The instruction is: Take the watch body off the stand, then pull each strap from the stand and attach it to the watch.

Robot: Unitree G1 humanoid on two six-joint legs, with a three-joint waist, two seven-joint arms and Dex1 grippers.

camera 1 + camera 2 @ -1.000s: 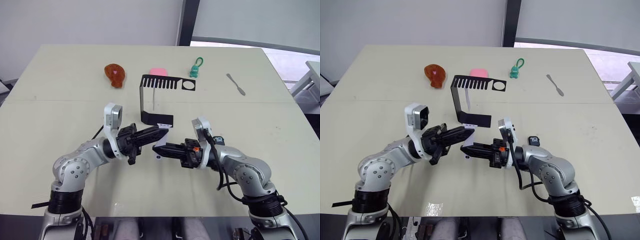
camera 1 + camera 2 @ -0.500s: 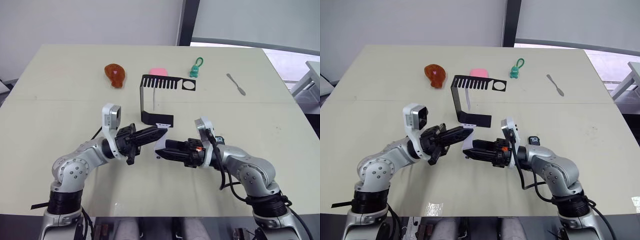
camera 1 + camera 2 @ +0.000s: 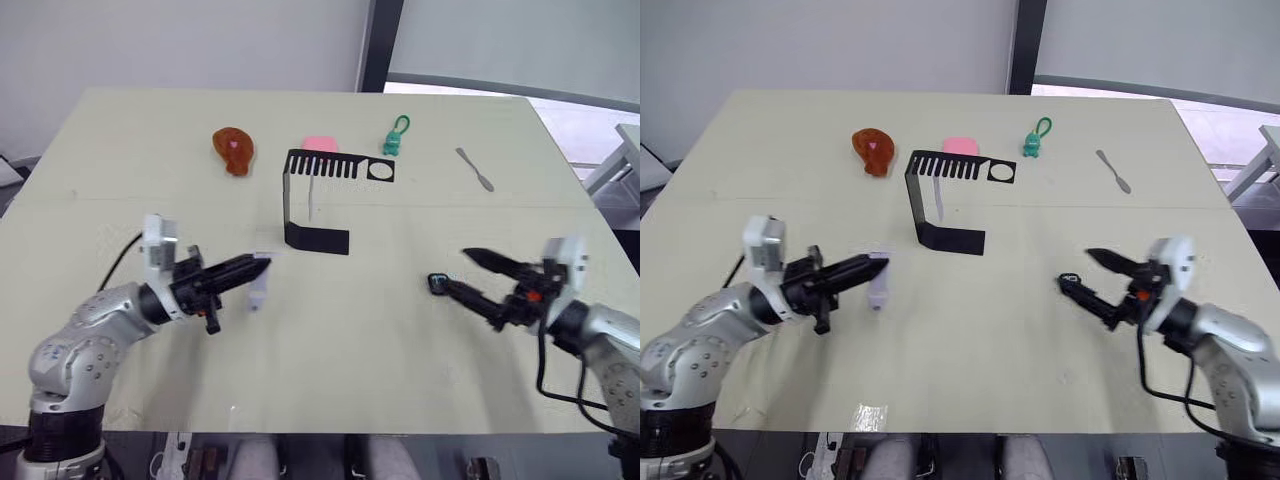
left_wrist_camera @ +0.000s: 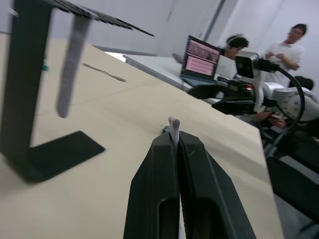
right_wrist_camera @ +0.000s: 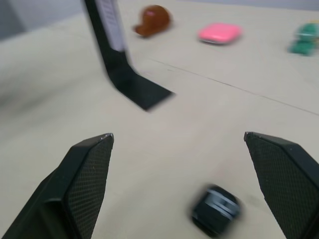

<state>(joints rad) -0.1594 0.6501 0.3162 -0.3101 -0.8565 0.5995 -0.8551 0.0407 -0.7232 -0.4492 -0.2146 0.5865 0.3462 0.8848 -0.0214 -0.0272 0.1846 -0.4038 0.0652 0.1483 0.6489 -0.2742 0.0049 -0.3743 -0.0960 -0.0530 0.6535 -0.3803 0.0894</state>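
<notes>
On the table (image 3: 120,160), left to right:
Left gripper (image 3: 262,266): fingers pressed together on one strap (image 3: 257,291), which hangs from the tips just above the tabletop.
Stand (image 3: 300,200): upright at centre; the other strap (image 3: 311,196) hangs from its slotted top.
Watch body (image 3: 437,283): lying flat, well right of the stand.
Right gripper (image 3: 452,270): fingers spread wide, tips well above the table, holding nothing.

Watch body (image 3: 436,284): small, black, lying on the table, off the stand.
Stand (image 3: 318,238): black, upright mid-table, comb-slotted top.
Strap on stand (image 3: 311,197): pale lavender, hanging from the comb.
Second strap (image 3: 878,291): pale, pinched in the left gripper (image 3: 876,266).
</notes>
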